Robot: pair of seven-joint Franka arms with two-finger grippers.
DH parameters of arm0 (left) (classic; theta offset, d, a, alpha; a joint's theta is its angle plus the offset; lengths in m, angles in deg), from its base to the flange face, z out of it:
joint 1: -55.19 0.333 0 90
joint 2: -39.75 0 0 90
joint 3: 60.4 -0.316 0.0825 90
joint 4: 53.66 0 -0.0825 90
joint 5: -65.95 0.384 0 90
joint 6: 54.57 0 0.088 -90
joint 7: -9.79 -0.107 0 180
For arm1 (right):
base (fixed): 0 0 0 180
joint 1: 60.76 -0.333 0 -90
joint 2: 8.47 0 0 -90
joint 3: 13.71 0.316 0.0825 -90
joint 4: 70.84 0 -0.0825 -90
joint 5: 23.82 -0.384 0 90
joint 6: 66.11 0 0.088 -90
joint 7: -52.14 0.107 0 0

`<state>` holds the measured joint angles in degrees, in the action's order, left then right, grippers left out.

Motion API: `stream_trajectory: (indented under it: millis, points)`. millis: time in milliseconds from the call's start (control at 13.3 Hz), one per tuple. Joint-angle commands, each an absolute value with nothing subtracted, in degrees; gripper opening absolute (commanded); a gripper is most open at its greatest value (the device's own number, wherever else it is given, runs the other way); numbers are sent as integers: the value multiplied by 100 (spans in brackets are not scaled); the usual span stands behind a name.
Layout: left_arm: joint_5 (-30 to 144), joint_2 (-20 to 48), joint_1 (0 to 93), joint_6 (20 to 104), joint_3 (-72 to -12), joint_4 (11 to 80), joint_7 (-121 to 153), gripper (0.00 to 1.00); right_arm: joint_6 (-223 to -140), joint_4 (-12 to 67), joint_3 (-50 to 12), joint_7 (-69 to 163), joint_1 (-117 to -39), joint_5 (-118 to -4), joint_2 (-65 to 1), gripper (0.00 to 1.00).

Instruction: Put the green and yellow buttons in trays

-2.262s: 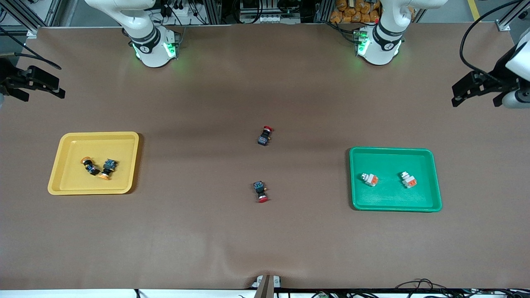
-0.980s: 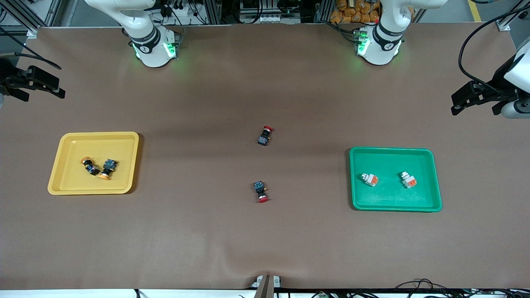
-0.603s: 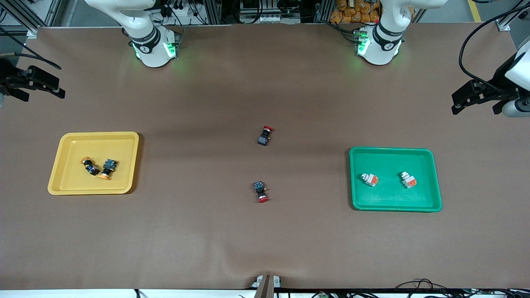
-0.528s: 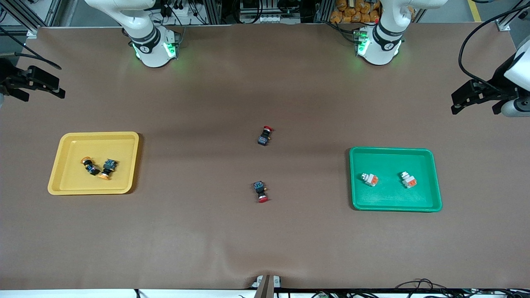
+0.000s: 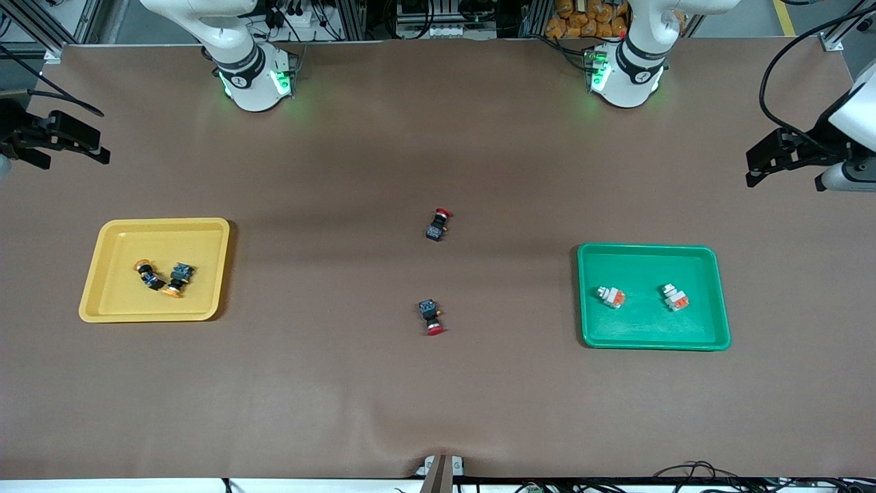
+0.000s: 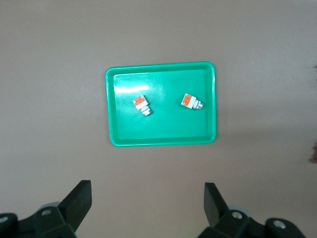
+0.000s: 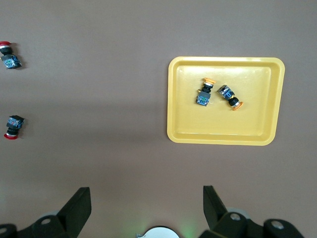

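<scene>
Buttons are seen sorted: two yellow-capped buttons [image 5: 163,278] inside the yellow tray [image 5: 102,301], two white-grey buttons [image 5: 642,297] inside the green tray [image 5: 718,301]; left end effector [image 6: 146,207] and right end effector [image 7: 146,206] are held apart, empty, high above them.

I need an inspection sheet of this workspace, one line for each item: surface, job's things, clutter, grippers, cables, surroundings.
Surface: brown table mat, smooth and flat at the edge nearest the front camera.
Job's things: yellow tray holds two yellow-capped buttons; green tray holds two white-grey buttons.
Clutter: two red-capped buttons lie on the mat between the trays.
Grippers: left gripper open, empty, waiting at its end of the table; right gripper open, empty, at its end.
Cables: black cable loops above the left gripper.
Surroundings: metal frames and equipment past the arm bases.
</scene>
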<state>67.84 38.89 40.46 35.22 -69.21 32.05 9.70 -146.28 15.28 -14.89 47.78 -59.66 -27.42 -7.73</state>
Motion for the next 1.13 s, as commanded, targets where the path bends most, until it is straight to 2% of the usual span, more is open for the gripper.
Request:
stream_trajectory:
  millis: [0, 528, 679, 905, 1056]
  points:
    - [6682, 3940, 4148, 3446, -6796, 3273, 988, 100, -14565, 1459, -1433, 4854, -5909, -2804, -794, 100]
    - [6683, 4019, 4270, 3280, -6647, 3379, 1199, 100, -14557, 1468, -1433, 4863, -5908, -2803, -803, 100]
    - [6682, 4106, 4848, 3226, -6157, 3431, 1199, 100, -14557, 1477, -1433, 4863, -5909, -2803, -803, 100]
    - [6665, 4256, 5132, 3217, -5961, 3633, 1199, 100, -14557, 1486, -1433, 4863, -5909, -2803, -803, 100]
    - [6656, 4344, 5544, 3217, -5515, 3713, 1199, 100, -14557, 1494, -1433, 4863, -5909, -2803, -803, 100]
